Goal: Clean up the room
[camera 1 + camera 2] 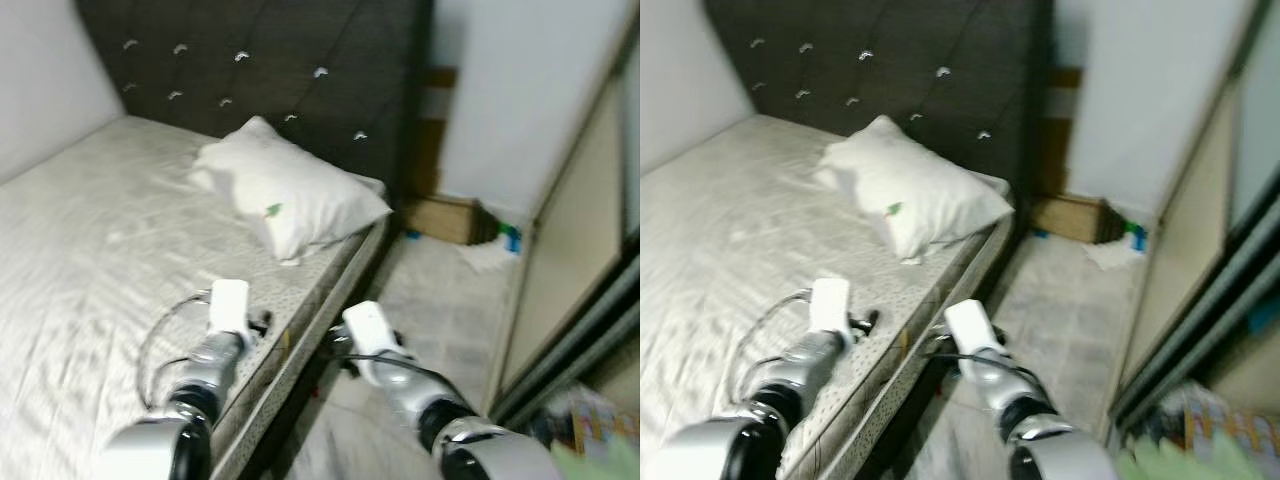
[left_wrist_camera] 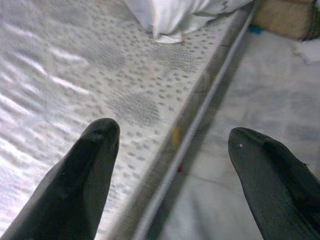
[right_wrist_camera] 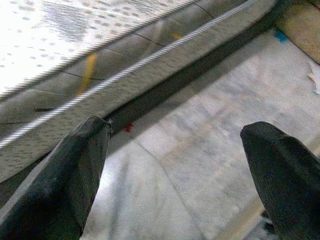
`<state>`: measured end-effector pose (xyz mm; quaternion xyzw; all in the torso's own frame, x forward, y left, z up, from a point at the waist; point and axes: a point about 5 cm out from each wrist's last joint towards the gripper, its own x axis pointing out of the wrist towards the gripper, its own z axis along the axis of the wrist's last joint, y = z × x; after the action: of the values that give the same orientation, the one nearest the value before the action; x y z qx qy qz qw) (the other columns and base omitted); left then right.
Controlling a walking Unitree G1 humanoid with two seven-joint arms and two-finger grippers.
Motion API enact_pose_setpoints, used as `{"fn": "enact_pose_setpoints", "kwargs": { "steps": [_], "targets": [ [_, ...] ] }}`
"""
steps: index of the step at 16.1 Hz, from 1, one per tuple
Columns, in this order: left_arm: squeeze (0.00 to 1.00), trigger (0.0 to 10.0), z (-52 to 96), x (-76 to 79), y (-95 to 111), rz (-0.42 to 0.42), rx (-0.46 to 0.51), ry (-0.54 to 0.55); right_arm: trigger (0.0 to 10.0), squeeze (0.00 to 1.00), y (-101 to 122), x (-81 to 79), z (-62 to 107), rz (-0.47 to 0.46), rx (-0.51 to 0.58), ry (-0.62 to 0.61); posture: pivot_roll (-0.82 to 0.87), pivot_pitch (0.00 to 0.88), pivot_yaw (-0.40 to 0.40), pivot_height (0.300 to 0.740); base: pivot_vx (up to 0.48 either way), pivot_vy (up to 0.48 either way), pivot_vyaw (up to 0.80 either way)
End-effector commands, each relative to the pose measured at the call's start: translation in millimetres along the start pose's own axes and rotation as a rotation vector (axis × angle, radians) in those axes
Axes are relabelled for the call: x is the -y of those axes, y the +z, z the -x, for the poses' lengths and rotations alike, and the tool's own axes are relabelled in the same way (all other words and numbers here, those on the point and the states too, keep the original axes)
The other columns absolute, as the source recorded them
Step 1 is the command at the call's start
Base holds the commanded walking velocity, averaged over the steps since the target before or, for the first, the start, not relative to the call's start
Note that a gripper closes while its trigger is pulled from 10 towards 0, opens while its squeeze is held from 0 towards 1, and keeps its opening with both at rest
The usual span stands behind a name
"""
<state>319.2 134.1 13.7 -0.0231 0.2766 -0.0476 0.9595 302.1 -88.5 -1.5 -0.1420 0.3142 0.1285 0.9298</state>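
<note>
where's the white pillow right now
The white pillow lies at the head of the bed, on the mattress's right edge, just below the dark tufted headboard.

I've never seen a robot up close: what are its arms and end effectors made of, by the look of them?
Both arms are shiny silver with black joints and white blocks at the wrists. Thin cables loop beside them. Each end effector, left and right, has two long, rounded black fingers.

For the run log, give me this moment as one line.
left gripper: open, over mattress edge | right gripper: open, over floor beside bed | pillow: on mattress by headboard
</note>
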Motion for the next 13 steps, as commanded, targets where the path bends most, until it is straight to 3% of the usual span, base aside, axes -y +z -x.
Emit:
{"fn": "enact_pose_setpoints", "kwargs": {
  "steps": [1,7,13],
  "targets": [
    [0.0,10.0,1.0,-14.0,2.9,0.013,0.007,0.045,10.0,0.0,21.1,-13.0,-1.1,-0.023,0.07,0.044,-0.13,0.0,0.018,0.74,0.0,0.0,0.8],
    [0.0,10.0,1.2,-23.9,10.3,0.091,0.039,0.111,10.0,0.0,35.0,-16.0,-1.1,-0.03,0.133,0.082,-0.1,0.0,-0.015,0.74,0.0,0.0,0.8],
    [0.0,10.0,-0.1,-16.0,10.0,0.042,0.023,0.071,10.0,0.0,35.8,-8.5,-1.4,-0.069,0.14,0.05,-0.13,0.0,0.018,0.74,0.0,0.0,0.8]
  ]
}}
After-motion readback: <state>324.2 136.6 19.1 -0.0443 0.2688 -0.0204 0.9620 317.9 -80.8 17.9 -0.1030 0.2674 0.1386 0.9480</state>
